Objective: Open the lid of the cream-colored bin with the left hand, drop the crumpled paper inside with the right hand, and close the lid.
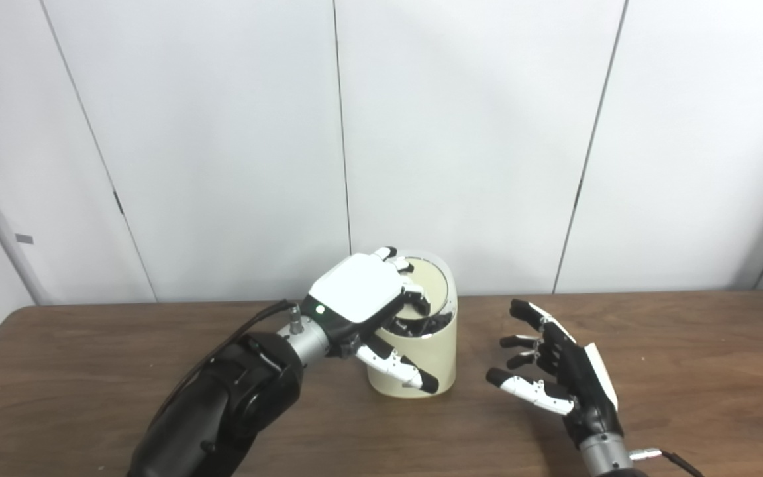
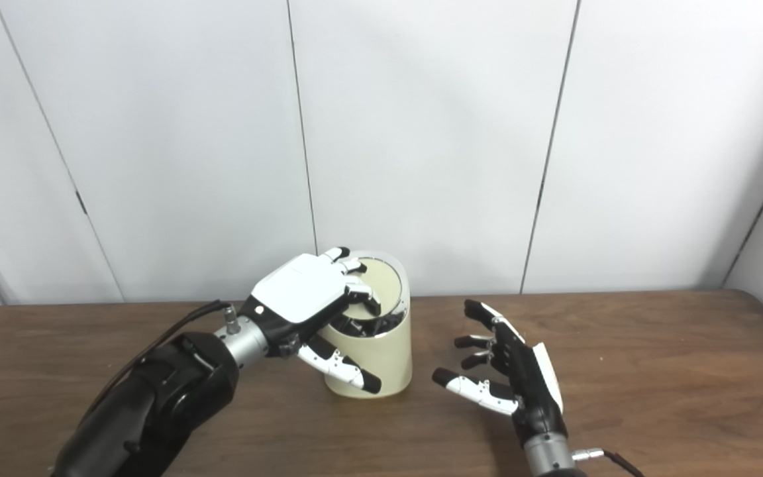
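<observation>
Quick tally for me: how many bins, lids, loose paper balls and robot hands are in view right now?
Bins: 1, the cream-colored bin on the table.
Lids: 1, the lid, tilted up under the left hand.
Loose paper balls: 0 visible on the table or in either hand.
Hands: 2, the left hand and the right hand, which is open and empty.
Total: 4.

On the brown tabletop (image 1: 686, 371) stands the cream-colored bin (image 1: 414, 364), its lid (image 1: 431, 281) tilted. The left hand (image 1: 361, 298) rests on the bin's top, fingers (image 1: 405, 278) on the lid. The right hand (image 1: 554, 364) hovers just beside, fingers spread, empty
</observation>
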`<state>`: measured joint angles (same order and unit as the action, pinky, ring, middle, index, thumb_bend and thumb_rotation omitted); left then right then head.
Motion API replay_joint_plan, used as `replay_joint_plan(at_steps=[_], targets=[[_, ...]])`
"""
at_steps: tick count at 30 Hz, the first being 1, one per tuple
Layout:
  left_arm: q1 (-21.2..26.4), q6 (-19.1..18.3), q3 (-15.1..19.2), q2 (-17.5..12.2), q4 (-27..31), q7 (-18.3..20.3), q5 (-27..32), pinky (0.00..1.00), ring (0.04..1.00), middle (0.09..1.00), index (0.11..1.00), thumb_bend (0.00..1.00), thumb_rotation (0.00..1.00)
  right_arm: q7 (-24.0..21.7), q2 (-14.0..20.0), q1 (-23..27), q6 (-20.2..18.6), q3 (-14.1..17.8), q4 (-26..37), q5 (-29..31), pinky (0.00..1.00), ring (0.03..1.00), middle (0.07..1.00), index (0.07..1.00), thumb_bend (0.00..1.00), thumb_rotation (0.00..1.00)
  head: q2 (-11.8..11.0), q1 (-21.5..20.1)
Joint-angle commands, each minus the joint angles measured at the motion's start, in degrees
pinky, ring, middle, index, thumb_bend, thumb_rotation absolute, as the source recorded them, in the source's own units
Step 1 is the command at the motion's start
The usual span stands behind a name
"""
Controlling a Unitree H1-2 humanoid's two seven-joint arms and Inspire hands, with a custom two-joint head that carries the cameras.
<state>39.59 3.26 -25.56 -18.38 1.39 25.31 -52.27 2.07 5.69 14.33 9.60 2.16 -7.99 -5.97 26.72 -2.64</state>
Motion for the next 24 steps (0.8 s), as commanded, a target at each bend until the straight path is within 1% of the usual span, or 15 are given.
replay_joint_plan(at_steps=[1, 3, 5, 6, 7, 9, 12, 14, 16, 19, 21, 22, 24], targets=[[-1.86, -1.17, 1.96, -0.73, -1.27, -0.2, 2.61, 0.99, 0.9, 0.743, 0.737, 0.93, 0.65, 0.7, 0.32, 1.78, 2.37, 0.32, 1.42, -0.01, 0.49, 0.652, 0.842, 0.813, 0.75, 0.33, 0.08, 0.02], [-2.82, -0.01, 4.22, 0.21, -1.11, -4.06, 5.25, 0.92, 0.882, 0.74, 0.736, 0.9, 0.58, 0.58, 0.31, 1.81, 2.58, 0.4, 1.22, 0.33, 0.48, 0.648, 0.84, 0.809, 0.74, 0.31, 0.09, 0.06], [-3.71, 0.87, 6.52, 1.32, -0.92, -7.35, 8.01, 0.9, 0.888, 0.757, 0.75, 0.87, 0.51, 0.54, 0.33, 1.71, 2.38, 0.38, 1.4, 0.23, 0.48, 0.648, 0.841, 0.812, 0.74, 0.31, 0.07, 0.12], [-4.08, 2.04, 7.66, 1.79, -1.08, -9.49, 9.3, 0.91, 0.891, 0.765, 0.756, 0.86, 0.49, 0.55, 0.37, 1.68, 2.17, 0.35, 1.49, 0.06, 0.48, 0.648, 0.842, 0.813, 0.74, 0.31, 0.12, 0.27], [-4.32, 3.21, 8.64, 2.16, -1.39, -11.48, 10.41, 0.86, 0.893, 0.781, 0.779, 0.83, 0.48, 0.54, 0.41, 1.67, 2.07, 0.34, 1.49, -0.03, 0.48, 0.652, 0.842, 0.813, 0.74, 0.31, 0.09, 0.33], [-4.53, 5.35, 10.13, 2.62, -2.17, -14.76, 11.44, 0.84, 0.903, 0.805, 0.81, 0.8, 0.45, 0.57, 0.48, 1.66, 1.89, 0.34, 1.43, -0.15, 0.49, 0.656, 0.843, 0.811, 0.73, 0.3, 0.06, 0.49], [-4.76, 6.69, 11.69, 3.21, -2.79, -18.61, 11.39, 0.79, 0.926, 0.874, 0.886, 0.78, 0.43, 0.33, 0.52, 1.57, 1.61, 0.37, 1.62, 0.22, 0.48, 0.655, 0.846, 0.805, 0.73, 0.29, 0.08, 0.6], [-5.04, 7.53, 12.76, 3.83, -3.47, -21.28, 11.98, 0.77, 0.927, 0.902, 0.915, 0.78, 0.41, 0.19, 0.77, 1.51, 1.95, 0.12, 1.66, -0.21, 0.47, 0.65, 0.847, 0.805, 0.72, 0.29, 0.08, 0.64], [-5.47, 8.64, 13.9, 4.51, -4.4, -23.94, 13.05, 0.79, 0.931, 0.933, 0.949, 0.76, 0.42, 0.15, 0.85, 1.45, 2.3, 0.06, 1.65, -0.23, 0.47, 0.647, 0.848, 0.804, 0.72, 0.3, 0.14, 0.69], [-6.36, 9.24, 16.08, 6.02, -5.27, -26.36, 16.73, 0.83, 0.951, 0.969, 0.981, 0.74, 0.41, -0.02, 0.82, 1.39, 2.09, 0.15, 1.66, 0.36, 0.48, 0.646, 0.842, 0.796, 0.72, 0.29, 0.14, 0.78], [-7.23, 8.66, 17.8, 7.48, -5.28, -26.73, 20.61, 0.9, 0.98, 0.988, 0.99, 0.74, 0.39, 0.07, 0.99, 1.43, 2.49, 0.03, 1.49, -0.03, 0.48, 0.648, 0.842, 0.794, 0.71, 0.28, 0.21, 0.87], [-7.79, 8.26, 18.85, 8.48, -5.15, -26.69, 23.35, 0.91, 0.986, 0.993, 0.991, 0.74, 0.38, 0.1, 1.04, 1.45, 2.34, 0.0, 1.52, -0.21, 0.47, 0.645, 0.841, 0.793, 0.71, 0.28, 0.2, 0.9], [-8.57, 7.78, 20.36, 9.84, -4.92, -26.26, 27.5, 0.9, 0.975, 0.993, 0.986, 0.76, 0.33, 0.18, 1.13, 1.46, 2.07, -0.04, 1.59, -0.49, 0.47, 0.641, 0.839, 0.791, 0.71, 0.29, 0.25, 0.94]])
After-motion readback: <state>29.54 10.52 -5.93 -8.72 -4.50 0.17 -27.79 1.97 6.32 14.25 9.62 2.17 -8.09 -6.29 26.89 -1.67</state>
